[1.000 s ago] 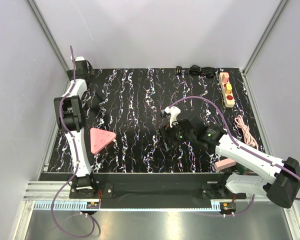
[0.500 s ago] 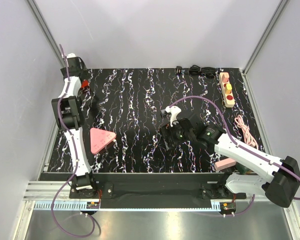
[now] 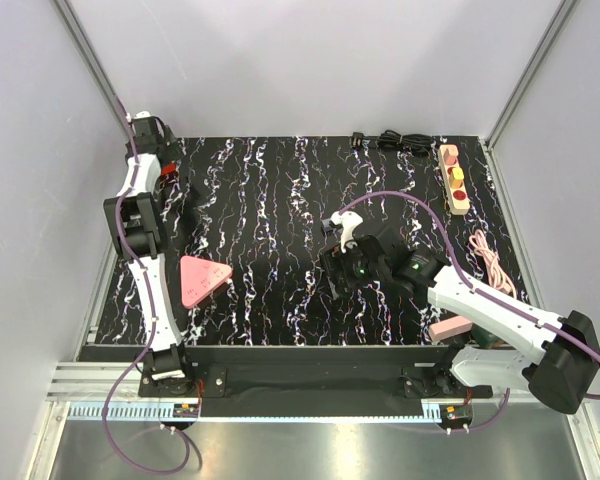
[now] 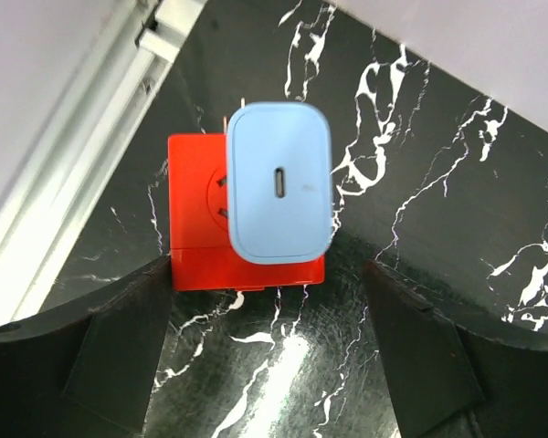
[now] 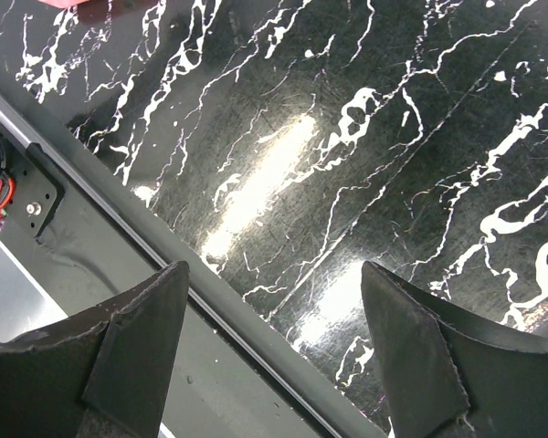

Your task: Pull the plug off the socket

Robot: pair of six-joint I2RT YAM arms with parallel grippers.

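Observation:
A red socket block point(image 4: 201, 228) stands at the table's far-left corner with a light-blue plug point(image 4: 279, 182) seated in its face; it shows as a red spot in the top view point(image 3: 167, 168). My left gripper point(image 4: 269, 365) is open, with the block just beyond and between its fingertips, not touching; in the top view it is at the far left point(image 3: 173, 185). The beige socket strip point(image 3: 453, 180) with red and yellow round outlets lies at the far right, no gripper near it. My right gripper point(image 5: 274, 356) is open and empty over the middle of the table.
A pink triangle point(image 3: 198, 278) lies at the near left. A flat pink bar point(image 3: 448, 328) lies under the right arm. A black cable point(image 3: 395, 142) runs along the back edge, a pink cable point(image 3: 490, 262) lies at the right. A white object point(image 3: 342, 228) sits beside the right wrist. Metal frame rails border the table.
My left arm has swung further toward the far-left corner, bringing its gripper up to the red block. The right arm has hardly moved.

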